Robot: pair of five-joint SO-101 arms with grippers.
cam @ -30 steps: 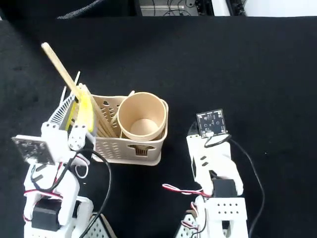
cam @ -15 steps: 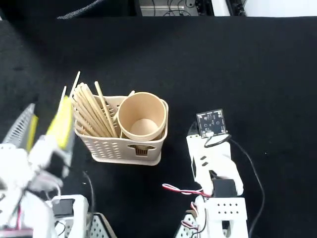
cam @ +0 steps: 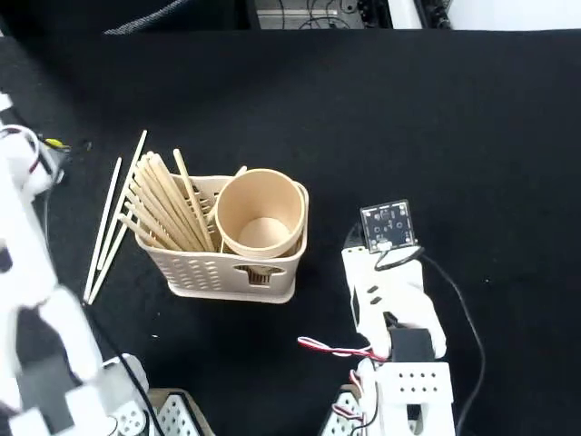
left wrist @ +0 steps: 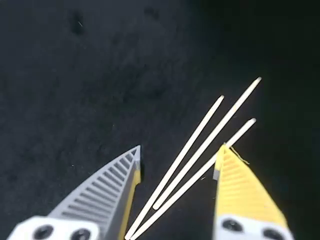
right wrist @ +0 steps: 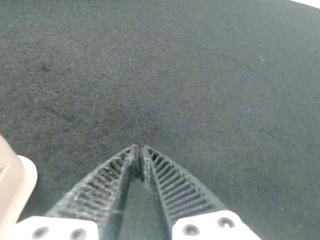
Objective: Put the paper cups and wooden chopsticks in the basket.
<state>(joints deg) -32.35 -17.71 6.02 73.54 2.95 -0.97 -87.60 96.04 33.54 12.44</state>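
The beige basket (cam: 222,268) stands on the black table with stacked paper cups (cam: 260,213) in its right half and several wooden chopsticks (cam: 163,204) leaning out of its left half. Three loose chopsticks (cam: 107,227) lie on the cloth left of the basket. In the left wrist view those loose chopsticks (left wrist: 200,155) run between the fingers of my left gripper (left wrist: 177,152), which is open above them. The left arm (cam: 27,254) rises along the table's left edge. My right gripper (right wrist: 139,152) is shut on nothing, low over bare cloth right of the basket.
The right arm (cam: 395,300) rests at the front right of the basket, whose beige corner (right wrist: 12,187) shows beside the right gripper. Equipment and cables (cam: 336,11) lie beyond the table's far edge. Black cloth stretches behind and right of the basket.
The left gripper let go of the chopstick it held over the basket's left end, then swung away left and now hangs open over the loose chopsticks. The right arm has not moved.
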